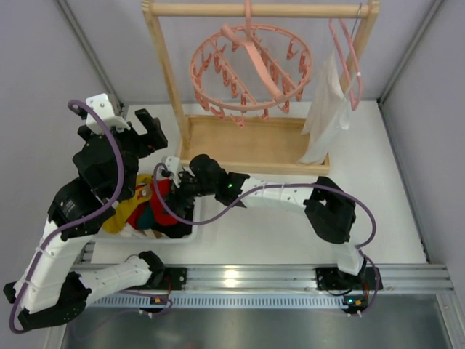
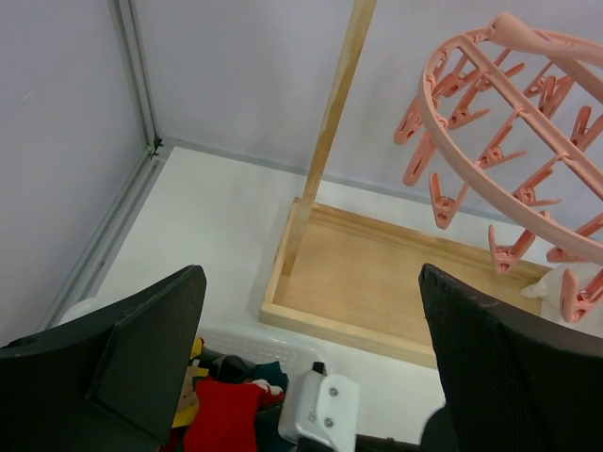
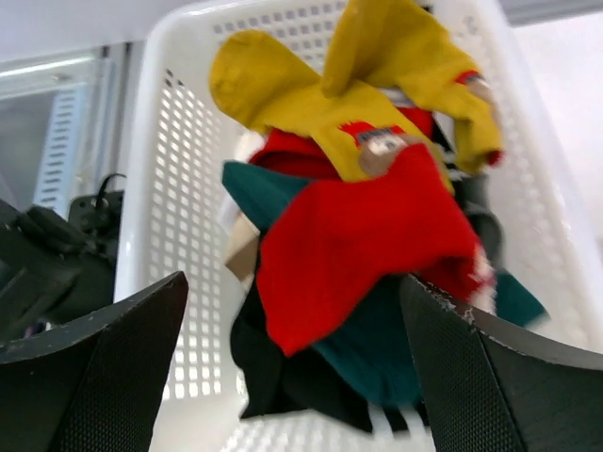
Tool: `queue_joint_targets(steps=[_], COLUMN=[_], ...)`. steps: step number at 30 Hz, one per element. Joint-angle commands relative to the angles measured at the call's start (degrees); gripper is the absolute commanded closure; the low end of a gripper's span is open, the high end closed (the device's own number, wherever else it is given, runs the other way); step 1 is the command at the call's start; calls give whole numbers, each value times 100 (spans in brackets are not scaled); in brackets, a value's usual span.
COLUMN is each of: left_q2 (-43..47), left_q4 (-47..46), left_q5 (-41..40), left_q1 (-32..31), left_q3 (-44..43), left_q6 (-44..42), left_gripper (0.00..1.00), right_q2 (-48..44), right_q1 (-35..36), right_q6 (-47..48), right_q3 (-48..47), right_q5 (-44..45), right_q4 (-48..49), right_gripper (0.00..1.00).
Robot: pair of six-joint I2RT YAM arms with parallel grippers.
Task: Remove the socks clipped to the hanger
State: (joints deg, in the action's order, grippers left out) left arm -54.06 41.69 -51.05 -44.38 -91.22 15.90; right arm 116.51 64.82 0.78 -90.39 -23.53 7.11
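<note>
right wrist view: the right gripper [image 3: 292,282] hangs just above the white basket [image 3: 160,188], its 2 fingers spread wide and gripping nothing, with the red, yellow and teal socks [image 3: 367,217] heaped inside the basket below. the left gripper [image 2: 311,278], also wide apart and empty, is raised high above the basket, and the hanger [image 2: 490,122] hangs well beyond the basket.

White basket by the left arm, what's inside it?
The white basket holds a heap of socks: yellow socks on top, a red sock across the middle, teal fabric and black fabric below. The heap hides the basket floor and anything buried underneath.
</note>
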Motion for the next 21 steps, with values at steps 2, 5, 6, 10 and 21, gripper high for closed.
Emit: queue_joint_targets(steps=[2, 5, 6, 10, 21], left_q2=[80, 10, -42, -166, 422], left_q4=[23, 6, 6, 14, 119], left_q5=[-169, -116, -90, 156, 1404], left_q1=[17, 17, 17, 43, 1088], left_q3=[52, 209, 245, 420, 2160], left_q6=[-43, 44, 71, 290, 748], left_gripper=[2, 2, 2, 2, 2], right_q2=[-1348, -2314, -2569, -4044, -6859], right_q1=[49, -65, -74, -293, -1128], right_q6=[239, 178, 108, -225, -1220], right_q3=[485, 1434, 1924, 2955, 3942], right_q5=[928, 1507, 1892, 3150, 6077], right_q4=[35, 281, 343, 46, -2739], right_gripper=[8, 0, 0, 1, 1])
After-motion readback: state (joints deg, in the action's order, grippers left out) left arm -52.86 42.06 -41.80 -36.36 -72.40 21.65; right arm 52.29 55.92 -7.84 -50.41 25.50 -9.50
